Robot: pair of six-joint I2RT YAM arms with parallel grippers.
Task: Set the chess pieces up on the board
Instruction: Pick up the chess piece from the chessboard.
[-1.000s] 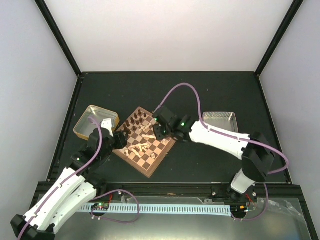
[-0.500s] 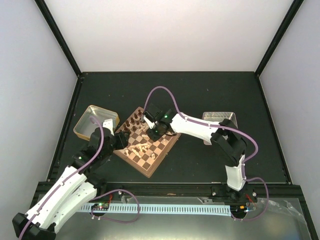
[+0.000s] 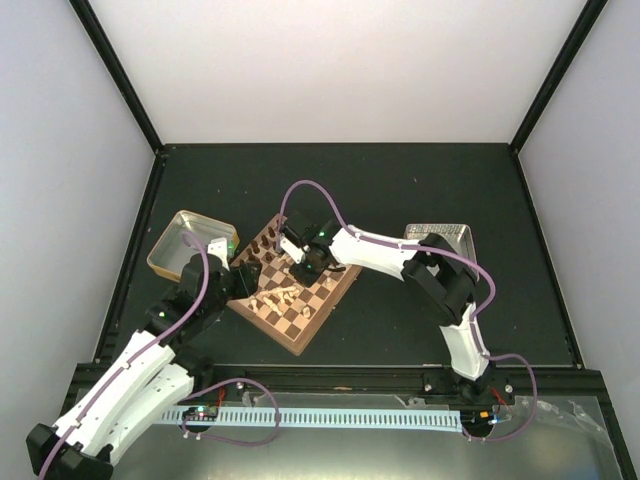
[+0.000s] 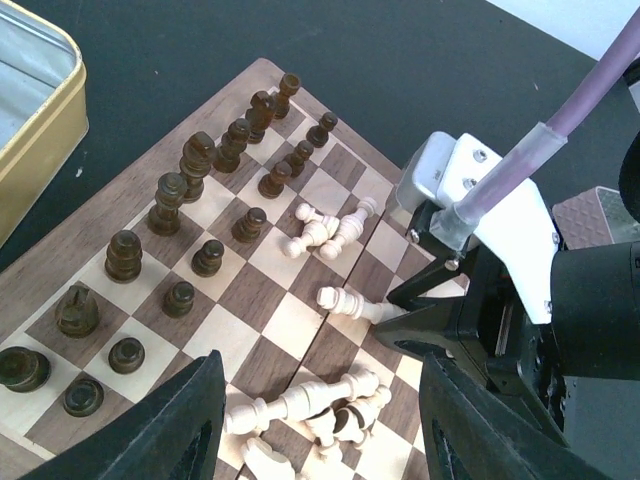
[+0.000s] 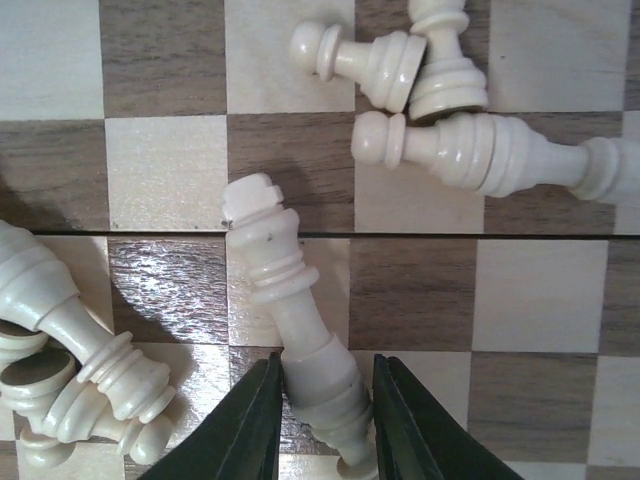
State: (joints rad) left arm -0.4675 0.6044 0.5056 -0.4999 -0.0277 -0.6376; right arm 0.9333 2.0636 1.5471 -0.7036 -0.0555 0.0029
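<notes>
The chessboard [image 3: 300, 305] sat cornerwise on the dark table [image 3: 420, 180], between the two arms. A gold-tan tin [image 3: 178, 250] lay just off its left corner. A shallow metal tray [image 3: 440, 238] lay well apart to the right.

The dark chess pieces [image 4: 185, 215] stood upright in two rows along the board's far-left edge, one to a square as far as I could see. The pale chess pieces [image 4: 330, 228] were all on their sides, and I saw none standing. One knot lay tumbled near the middle of the board. A second heap lay toward the near side, the pieces crossing and touching one another.

The right gripper [image 5: 325, 365] was stretched across the board from the right, low over the middle squares. Its black fingers [image 5: 250, 430] were closing in on either side of the base end of a tall pale piece [image 5: 275, 270], not yet gripping it. That piece looked flat on the squares, its head pointing away from the claw, and it lay alone between the two heaps. I couldn't say which chessman it was, only that it had a ringed stem and a small flattened top.

The left gripper [image 4: 325, 365] hovered over the near-left part of the board, above the second heap. Its fingers were spread wide with nothing held between them, clear of the pieces beneath.
</notes>
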